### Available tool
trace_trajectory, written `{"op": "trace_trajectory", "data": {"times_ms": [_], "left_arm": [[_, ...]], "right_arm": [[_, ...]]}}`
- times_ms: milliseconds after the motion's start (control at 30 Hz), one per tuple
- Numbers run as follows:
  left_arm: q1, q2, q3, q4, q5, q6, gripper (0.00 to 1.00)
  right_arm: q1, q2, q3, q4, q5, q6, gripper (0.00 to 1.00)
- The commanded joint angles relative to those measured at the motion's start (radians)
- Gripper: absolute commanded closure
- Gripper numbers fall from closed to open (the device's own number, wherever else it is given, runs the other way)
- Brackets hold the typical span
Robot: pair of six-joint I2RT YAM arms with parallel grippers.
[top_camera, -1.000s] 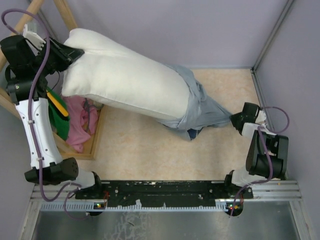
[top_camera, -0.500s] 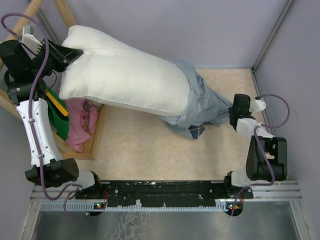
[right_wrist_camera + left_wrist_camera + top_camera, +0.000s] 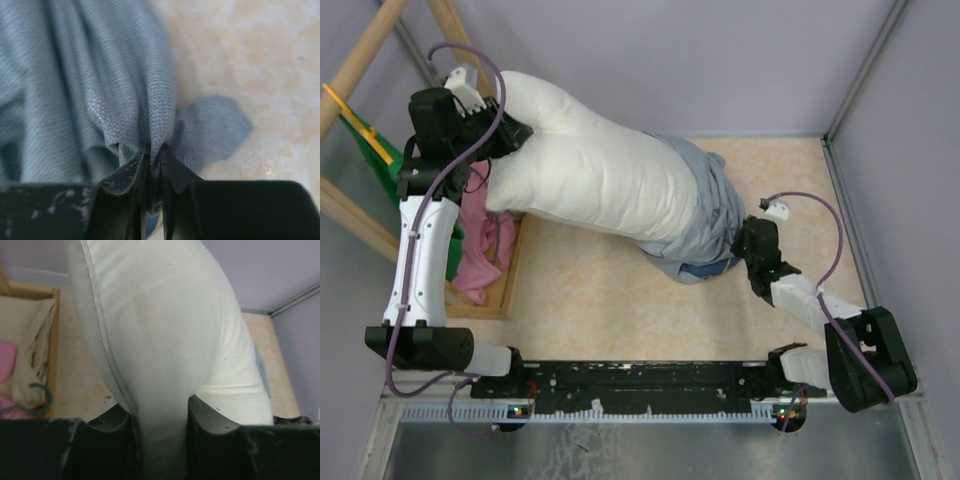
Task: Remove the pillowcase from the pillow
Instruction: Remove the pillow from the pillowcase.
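The plump white pillow (image 3: 600, 175) lies slanted across the table, its left end lifted. My left gripper (image 3: 510, 135) is shut on that end; in the left wrist view the pillow (image 3: 160, 330) is squeezed between the two fingers of that gripper (image 3: 160, 425). The pillowcase (image 3: 710, 205), showing its blue-grey inside, is bunched around the pillow's right end. My right gripper (image 3: 740, 238) sits just right of that bunch. In the right wrist view a fold of the pillowcase (image 3: 100, 75) is pinched in the nearly closed jaws of this gripper (image 3: 154, 152).
A wooden tray (image 3: 515, 270) at the left holds a pink cloth (image 3: 485, 245). A green cloth (image 3: 380, 165) on a yellow hanger (image 3: 355, 120) hangs by the wooden poles (image 3: 360, 60). Pale lavender walls close in the back and right. The black base rail (image 3: 650, 380) runs along the near edge.
My left gripper has swung right, carrying the pillow's end with it. My right gripper has moved left toward the pillow, and the stretched pillowcase has slackened into a bunch.
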Motion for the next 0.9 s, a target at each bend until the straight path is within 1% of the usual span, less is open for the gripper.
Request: {"op": "trace_trajectory", "data": {"times_ms": [0, 33, 67, 100, 133, 167, 200, 267, 333, 367, 400, 467, 600, 633, 700, 800, 867], "left_arm": [[-0.023, -0.062, -0.077, -0.049, -0.266, 0.158, 1.00], [-0.023, -0.066, -0.082, -0.061, -0.289, 0.180, 1.00], [-0.024, -0.068, -0.082, -0.072, -0.313, 0.209, 1.00], [-0.025, -0.070, -0.080, -0.082, -0.337, 0.229, 1.00], [-0.025, -0.075, -0.079, -0.087, -0.357, 0.249, 1.00], [-0.027, -0.081, -0.082, -0.088, -0.374, 0.267, 1.00], [-0.027, -0.087, -0.087, -0.088, -0.385, 0.284, 1.00], [-0.027, -0.100, -0.101, -0.082, -0.396, 0.325, 1.00], [-0.031, -0.114, -0.118, -0.079, -0.397, 0.374, 1.00], [-0.036, -0.125, -0.133, -0.072, -0.406, 0.395, 1.00], [-0.041, -0.141, -0.154, -0.057, -0.413, 0.412, 1.00], [-0.047, -0.173, -0.202, -0.025, -0.415, 0.438, 1.00], [-0.058, -0.200, -0.256, -0.001, -0.424, 0.463, 1.00], [-0.061, -0.201, -0.257, -0.002, -0.428, 0.468, 1.00], [-0.069, -0.202, -0.257, -0.001, -0.434, 0.473, 1.00], [-0.075, -0.205, -0.259, -0.004, -0.438, 0.477, 1.00], [-0.079, -0.206, -0.263, -0.007, -0.444, 0.479, 1.00]], "right_arm": [[0.009, -0.059, 0.071, 0.153, -0.291, -0.223, 0.78], [0.009, -0.066, 0.095, 0.147, -0.300, -0.230, 0.70], [0.010, -0.076, 0.114, 0.148, -0.296, -0.223, 0.58], [0.009, -0.087, 0.134, 0.158, -0.286, -0.212, 0.40], [0.009, -0.091, 0.152, 0.172, -0.270, -0.192, 0.17], [0.007, -0.088, 0.176, 0.182, -0.255, -0.171, 0.07], [0.004, -0.079, 0.206, 0.188, -0.241, -0.153, 0.02], [0.000, -0.034, 0.295, 0.159, -0.215, -0.117, 0.01], [-0.012, 0.042, 0.421, 0.085, -0.236, -0.097, 0.01], [-0.016, 0.094, 0.494, 0.008, -0.242, -0.093, 0.01], [-0.020, 0.154, 0.601, -0.053, -0.249, -0.092, 0.01], [-0.034, 0.273, 0.746, -0.172, -0.276, -0.094, 0.01], [-0.074, 0.532, 0.981, -0.360, -0.421, -0.102, 0.01], [-0.077, 0.605, 1.018, -0.391, -0.449, -0.108, 0.01], [-0.079, 0.694, 1.065, -0.431, -0.459, -0.116, 0.01], [-0.087, 0.780, 1.060, -0.398, -0.488, -0.118, 0.01], [-0.097, 0.833, 1.064, -0.380, -0.558, -0.119, 0.01]]}}
